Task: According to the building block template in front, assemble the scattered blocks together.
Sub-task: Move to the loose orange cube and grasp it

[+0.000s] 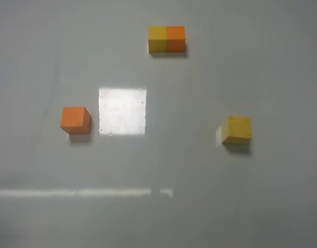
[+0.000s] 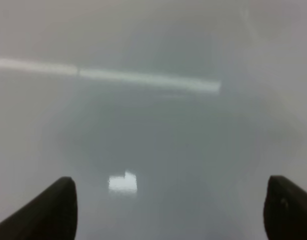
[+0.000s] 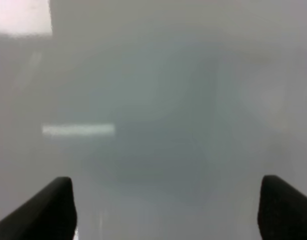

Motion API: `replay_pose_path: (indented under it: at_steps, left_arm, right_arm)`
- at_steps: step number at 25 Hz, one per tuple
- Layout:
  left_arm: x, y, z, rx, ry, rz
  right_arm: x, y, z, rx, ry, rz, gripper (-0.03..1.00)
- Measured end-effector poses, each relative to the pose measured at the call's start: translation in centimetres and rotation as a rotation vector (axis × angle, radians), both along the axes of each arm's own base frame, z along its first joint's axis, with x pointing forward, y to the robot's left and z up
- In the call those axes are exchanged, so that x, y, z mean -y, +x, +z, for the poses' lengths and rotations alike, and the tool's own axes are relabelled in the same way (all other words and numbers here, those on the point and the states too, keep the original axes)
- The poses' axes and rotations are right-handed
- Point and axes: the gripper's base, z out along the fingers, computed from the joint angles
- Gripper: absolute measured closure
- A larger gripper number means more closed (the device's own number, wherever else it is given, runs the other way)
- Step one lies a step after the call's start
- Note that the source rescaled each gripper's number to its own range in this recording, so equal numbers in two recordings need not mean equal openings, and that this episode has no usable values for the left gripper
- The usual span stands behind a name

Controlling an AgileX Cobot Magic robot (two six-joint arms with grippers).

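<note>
No readable text (in any view)

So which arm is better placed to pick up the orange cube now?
Probably the left. The orange cube lies on the left of the overhead view, the left arm's side; the yellow cube lies far right. The left gripper and the right gripper are both open and empty.

Template bar (image 1: 167, 39) lies behind left cube (image 1: 76, 120) and right cube (image 1: 236, 129).

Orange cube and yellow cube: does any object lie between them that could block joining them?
Nothing visible does. Between the orange cube and the yellow cube there is only a bright reflection on the table; the template bar sits farther back, off that line.
</note>
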Motion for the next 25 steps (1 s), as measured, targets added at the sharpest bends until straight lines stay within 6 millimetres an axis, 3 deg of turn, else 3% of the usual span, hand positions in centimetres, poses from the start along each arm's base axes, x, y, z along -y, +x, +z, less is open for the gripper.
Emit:
replay_pose_path:
  at_steps: [25]
  left_arm:
    - [0.00, 0.00, 0.00, 0.000, 0.000, 0.000]
  right_arm:
    - [0.00, 0.00, 0.00, 0.000, 0.000, 0.000, 0.28]
